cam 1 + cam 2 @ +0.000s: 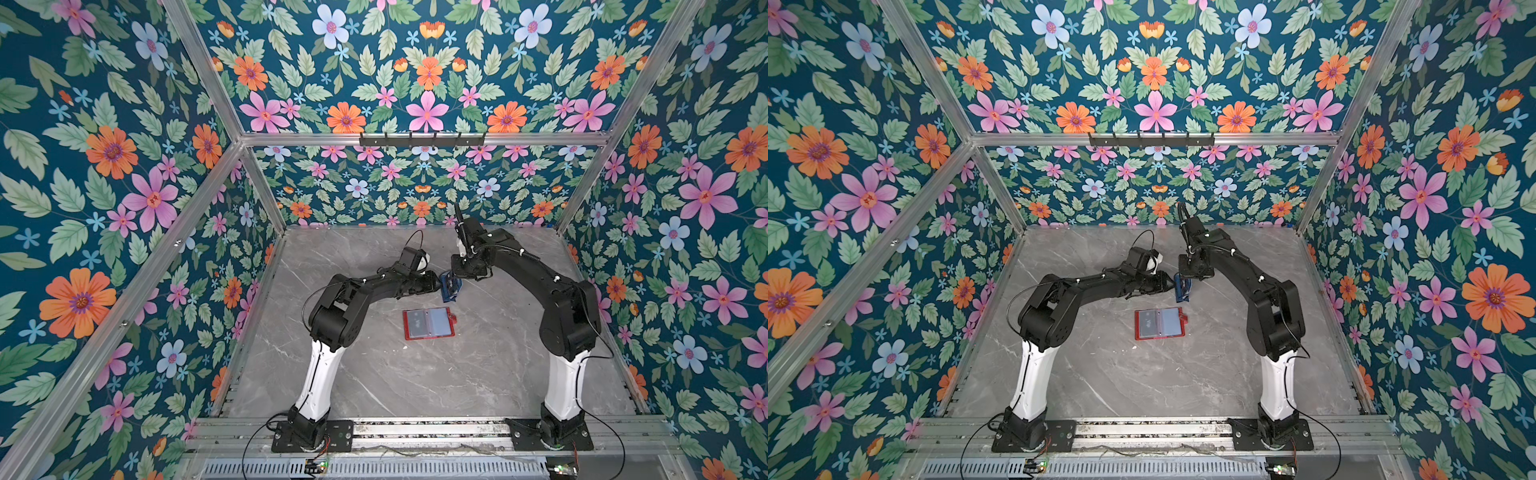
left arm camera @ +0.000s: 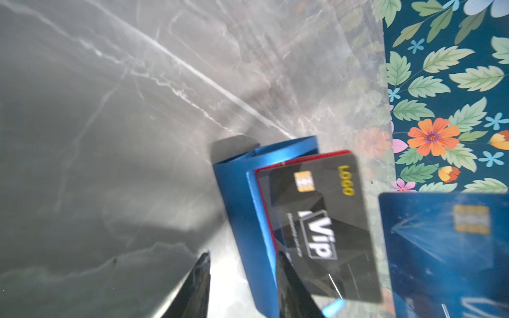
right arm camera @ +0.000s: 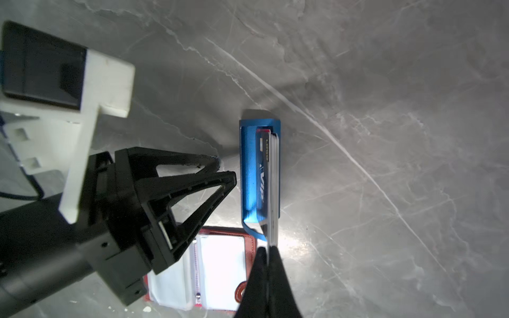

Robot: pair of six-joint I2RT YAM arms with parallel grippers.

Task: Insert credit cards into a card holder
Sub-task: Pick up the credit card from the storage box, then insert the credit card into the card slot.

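Observation:
The card holder (image 1: 429, 323) (image 1: 1160, 323), a red wallet, lies open and flat on the grey table, clear sleeves up; its red edge (image 3: 249, 240) shows in the right wrist view. Behind it stands a small blue card rack (image 1: 451, 287) (image 3: 249, 170) holding a black VIP credit card (image 2: 316, 220) with a red one (image 2: 303, 158) behind it. My right gripper (image 3: 266, 249) (image 1: 459, 277) is above the rack, shut on the edge of a blue credit card (image 2: 446, 247). My left gripper (image 2: 243, 254) (image 1: 438, 284) is open, its fingers just to the left of the rack.
Both arms meet at the rack at the middle back of the table (image 1: 374, 374). Floral walls (image 1: 124, 208) and aluminium posts close in the left, right and back sides. A metal rail (image 1: 415, 430) with the arm bases runs along the front edge.

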